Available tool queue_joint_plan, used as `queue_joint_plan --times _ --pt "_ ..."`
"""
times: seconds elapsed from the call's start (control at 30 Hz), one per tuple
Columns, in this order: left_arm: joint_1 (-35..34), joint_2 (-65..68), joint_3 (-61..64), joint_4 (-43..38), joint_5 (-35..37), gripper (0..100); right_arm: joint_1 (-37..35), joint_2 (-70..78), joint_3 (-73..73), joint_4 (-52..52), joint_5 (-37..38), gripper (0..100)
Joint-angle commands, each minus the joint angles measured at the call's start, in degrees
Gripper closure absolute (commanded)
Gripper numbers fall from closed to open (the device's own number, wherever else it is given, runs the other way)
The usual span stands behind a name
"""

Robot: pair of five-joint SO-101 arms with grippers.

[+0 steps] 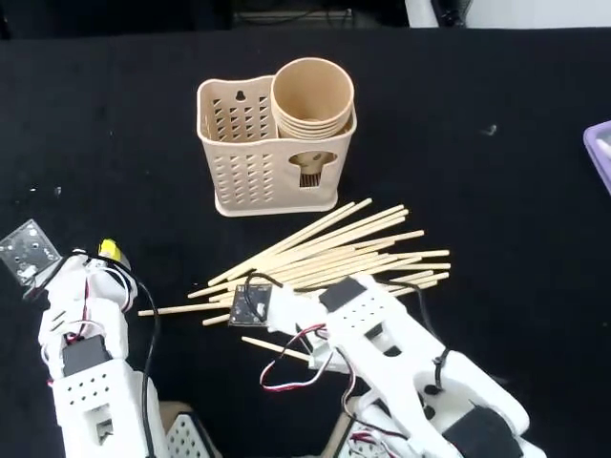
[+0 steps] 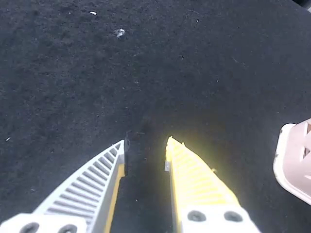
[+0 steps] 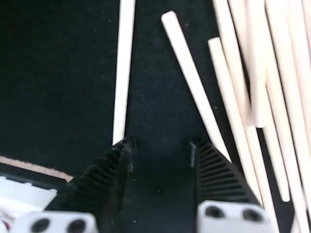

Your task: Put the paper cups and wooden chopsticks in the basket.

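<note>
No legible text or signs.

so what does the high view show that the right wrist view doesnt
The high view adds the basket with a stack of paper cups in one compartment, the left arm and a purple edge at the side. The right wrist view adds the right gripper up close, jaws open over bare table. Both show the loose chopsticks lying on the black table.
</note>
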Motion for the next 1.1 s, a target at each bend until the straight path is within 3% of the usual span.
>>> queue_joint_plan --times 0.0,0.27,0.43,1.07 --pt "-0.5 -0.8 -0.3 -1.1 0.6 85 -0.7 -1.9 -4.5 5.0 -0.5 82.8" --pt "-0.5 -0.8 -0.4 -1.1 0.6 85 -1.1 -12.9 -6.7 14.3 -1.2 82.8" --pt "-0.5 -0.8 -0.4 -1.1 0.6 85 -6.7 -16.6 -2.6 14.9 -1.8 82.8" --pt "-0.5 -0.8 -0.4 -1.1 0.6 85 -7.6 -0.6 -1.0 4.7 -4.0 83.0"
